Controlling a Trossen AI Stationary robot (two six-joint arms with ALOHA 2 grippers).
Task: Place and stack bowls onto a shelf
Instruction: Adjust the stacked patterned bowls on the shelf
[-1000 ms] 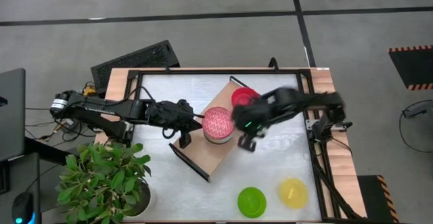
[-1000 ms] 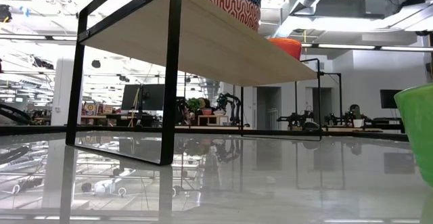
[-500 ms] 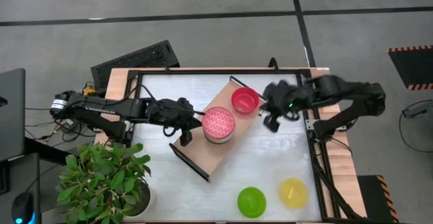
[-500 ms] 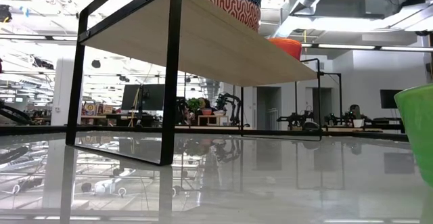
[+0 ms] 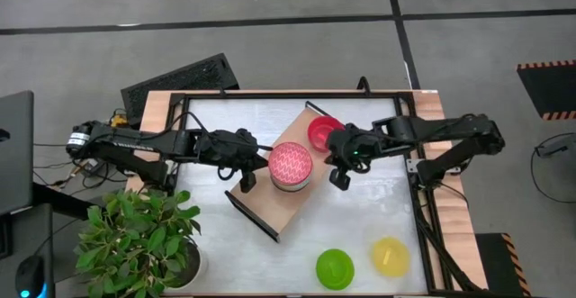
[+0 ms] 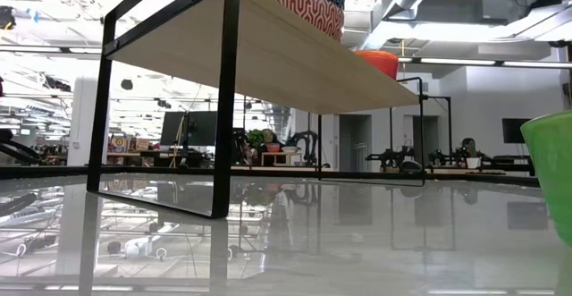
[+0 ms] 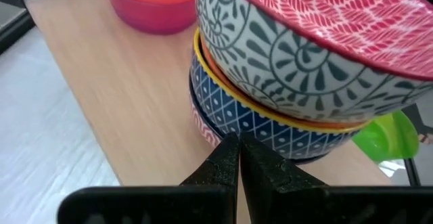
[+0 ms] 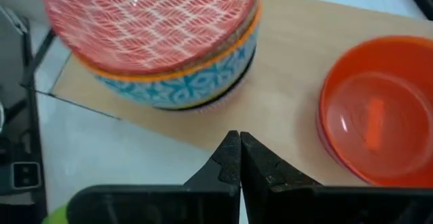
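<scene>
The shelf (image 5: 281, 190), a long board of pale, smooth-grained wood on thin black metal end frames, lies diagonally across the glossy white tabletop (image 5: 369, 212). On it stands a stack of patterned bowls (image 5: 291, 166): round glazed pieces, the top one pink-red with a fine leaf lattice inside and grey scrollwork outside, below it an orange rim and a blue diamond-patterned bowl. Beside the stack, nearer the far end of the board, rests a plain red bowl (image 5: 324, 132) with a smooth sheen. The left gripper (image 5: 245, 184) hangs just beside the stack, fingers pressed together, holding nothing. The right gripper (image 5: 338, 179) hovers by the board's other long edge, likewise clenched and empty. A plain green bowl (image 5: 334, 268) and a plain yellow bowl (image 5: 390, 256) sit apart near the table's front edge.
</scene>
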